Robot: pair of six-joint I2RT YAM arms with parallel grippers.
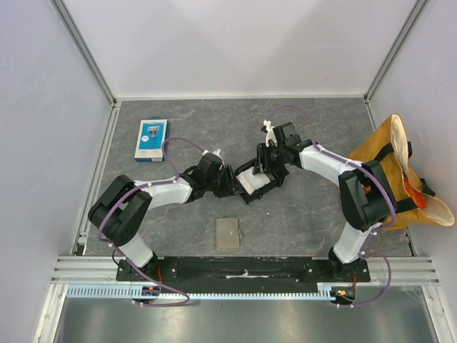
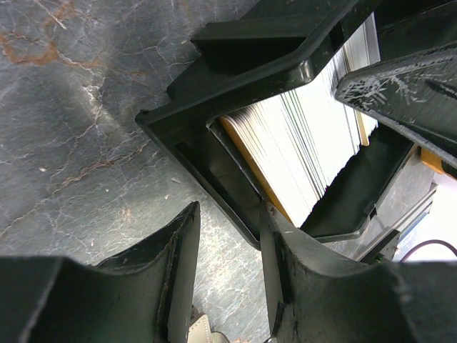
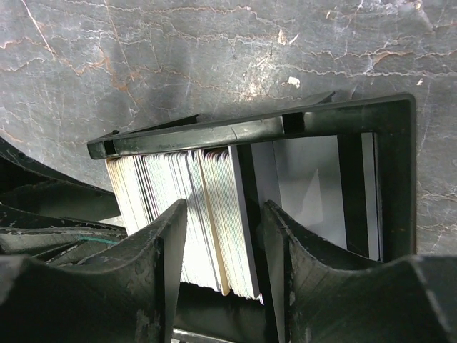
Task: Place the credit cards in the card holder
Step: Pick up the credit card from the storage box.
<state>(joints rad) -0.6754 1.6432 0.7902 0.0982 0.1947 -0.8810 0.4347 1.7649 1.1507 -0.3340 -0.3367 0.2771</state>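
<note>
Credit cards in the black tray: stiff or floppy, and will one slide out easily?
Probably stiff: the cards stand on edge with straight edges. Likely slippery: they look smooth and tightly packed, so neighbours may drag along.

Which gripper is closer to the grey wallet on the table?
Left. The left gripper is just beyond the wallet, at the black tray's left end; the right gripper is farther back and right, over the cards.
</note>
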